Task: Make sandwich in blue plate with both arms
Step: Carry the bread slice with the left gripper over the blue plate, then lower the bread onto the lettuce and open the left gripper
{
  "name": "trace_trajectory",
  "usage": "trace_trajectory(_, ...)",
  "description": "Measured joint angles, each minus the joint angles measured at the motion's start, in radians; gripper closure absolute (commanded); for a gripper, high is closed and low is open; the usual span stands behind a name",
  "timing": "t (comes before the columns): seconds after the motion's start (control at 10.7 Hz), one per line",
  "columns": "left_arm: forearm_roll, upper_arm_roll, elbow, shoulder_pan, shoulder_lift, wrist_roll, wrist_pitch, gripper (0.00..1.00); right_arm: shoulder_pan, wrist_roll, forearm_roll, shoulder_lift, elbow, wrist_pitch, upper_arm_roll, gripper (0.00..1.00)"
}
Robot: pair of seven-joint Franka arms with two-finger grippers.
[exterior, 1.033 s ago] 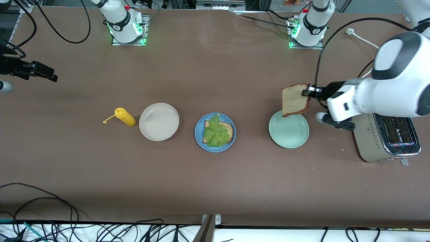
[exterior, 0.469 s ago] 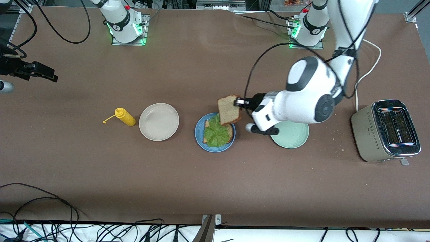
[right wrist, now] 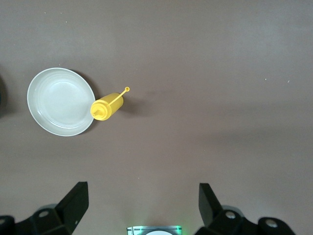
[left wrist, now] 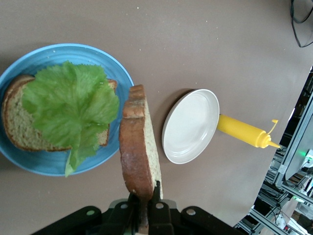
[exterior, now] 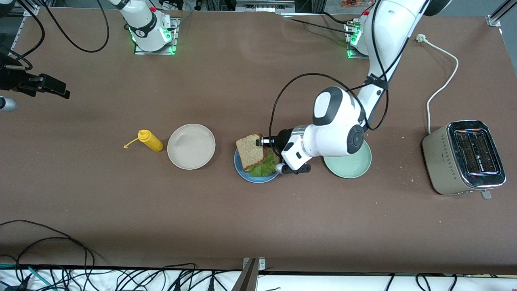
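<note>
We note the left gripper (exterior: 260,142) clamped on a bread slice (exterior: 250,151) over the blue plate (exterior: 241,169); left wrist and front views show lettuce (left wrist: 73,105) on bread. Right gripper (right wrist: 142,200), jaws apart, waits over the brown desk (exterior: 242,218).

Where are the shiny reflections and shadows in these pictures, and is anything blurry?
Front view: even light, glare on the toaster top and the left arm's glossy casing. Left wrist view: held bread slice looms large, slightly soft; beige plate casts a dark shadow. Right wrist view: sharp, with a soft shadow beside the yellow bottle.
</note>
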Motion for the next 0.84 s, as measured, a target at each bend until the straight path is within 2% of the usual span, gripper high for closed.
trace_trajectory(0.38,0.000,0.007,0.001,-0.003,0.054,0.091,0.083,1.00,0.000,0.000,0.000,0.000,0.000,0.000,0.000,0.00)
trace_trajectory(0.47,0.000,0.007,0.001,-0.005,0.068,0.097,0.100,0.96,0.000,0.000,0.000,0.000,0.000,0.000,0.000,0.00)
trace_trajectory(0.56,0.000,0.007,0.001,-0.008,0.078,0.116,0.105,0.81,0.000,0.000,0.000,0.000,0.000,0.000,0.000,0.00)
trace_trajectory(0.75,0.000,0.008,0.001,-0.009,0.094,0.163,0.106,0.12,0.000,0.000,0.000,0.000,0.000,0.000,0.000,0.00)
trace_trajectory(0.84,0.000,0.011,0.001,-0.008,0.102,0.172,0.106,0.00,0.000,0.000,0.000,0.000,0.000,0.000,0.000,0.00)
